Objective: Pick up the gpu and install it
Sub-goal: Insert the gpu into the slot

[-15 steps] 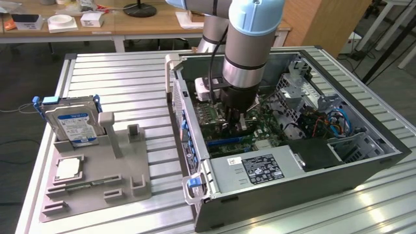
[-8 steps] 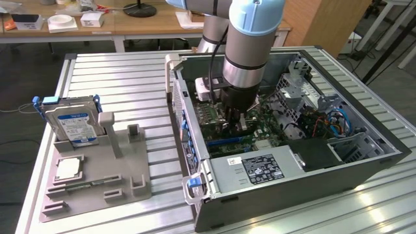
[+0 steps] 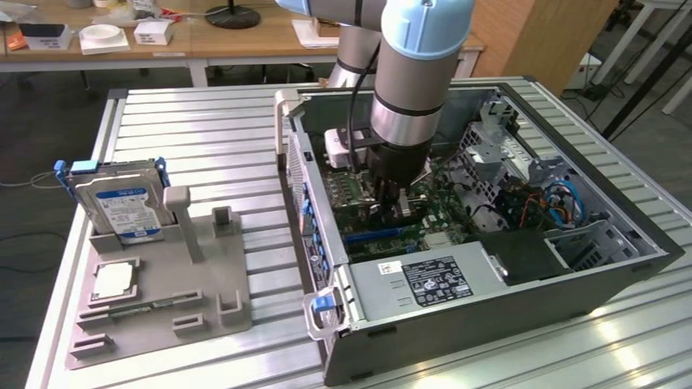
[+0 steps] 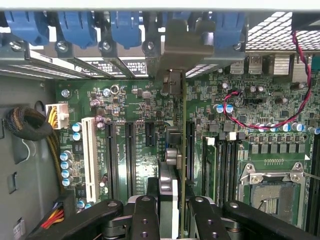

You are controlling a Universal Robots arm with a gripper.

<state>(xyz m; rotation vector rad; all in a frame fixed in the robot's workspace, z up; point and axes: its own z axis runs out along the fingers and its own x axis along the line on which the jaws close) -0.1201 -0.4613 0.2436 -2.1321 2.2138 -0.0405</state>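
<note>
Clamping thin flat gpu [image 4: 176, 150] edge-on, black gripper [image 4: 173, 212] inside metal case [image 3: 487, 304]; lower edge seemingly touching green motherboard [image 4: 135, 100].

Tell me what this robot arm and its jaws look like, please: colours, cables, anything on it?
The arm is a silver-grey metal tube topped by a pale blue joint cap, ending in a black wrist section. A thin black cable runs down towards a small white box at the wrist. The jaws are black jointed bars with round rivets.
</note>
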